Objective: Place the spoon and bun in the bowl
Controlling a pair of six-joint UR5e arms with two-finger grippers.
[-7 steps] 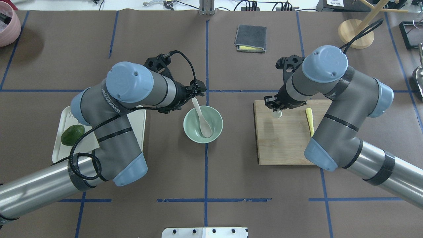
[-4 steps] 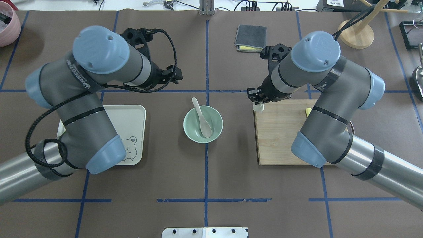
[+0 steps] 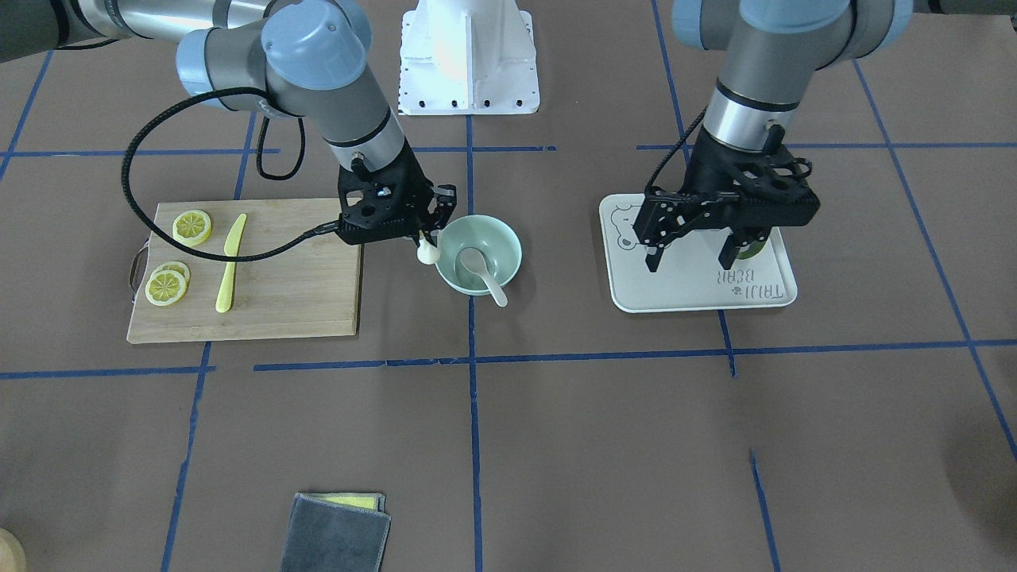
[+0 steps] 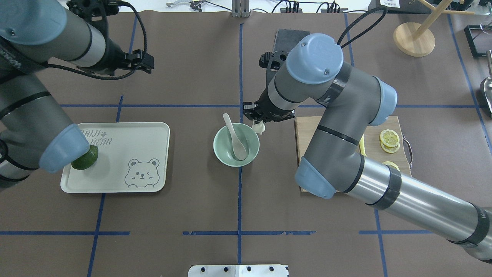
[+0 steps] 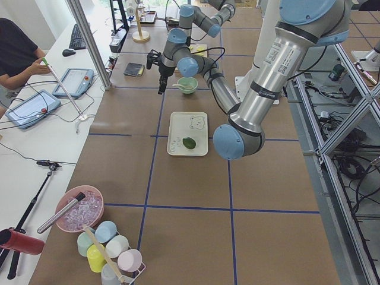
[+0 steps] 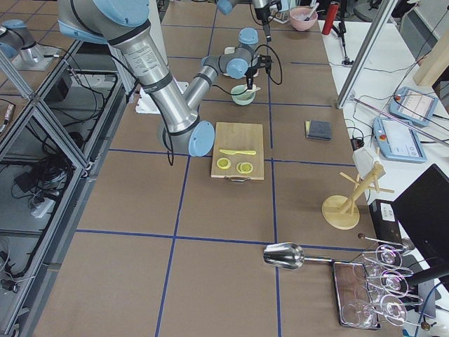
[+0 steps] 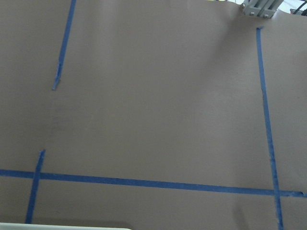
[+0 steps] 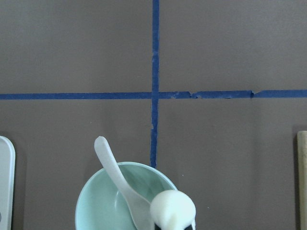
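We see the bun point(image 4: 258, 127) pinched in our right gripper point(image 4: 256, 123), hanging at the rim of the bowl point(image 4: 250, 143) on the cutting board point(image 3: 286, 294) side. The spoon point(image 4: 235, 136) lies in the bowl, its handle out over the rim. Our left gripper point(image 3: 690, 262) hovers, jaws spread wide, just beyond the tray point(image 4: 146, 134), where an avocado point(image 4: 86, 159) sits.

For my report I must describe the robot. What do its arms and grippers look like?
Left arm and right arm: grey tubes, pale blue joint caps, silver lower links with black tape bands. A black cable runs outside each. Left gripper and right gripper: black, skeletal frames, two fingers.
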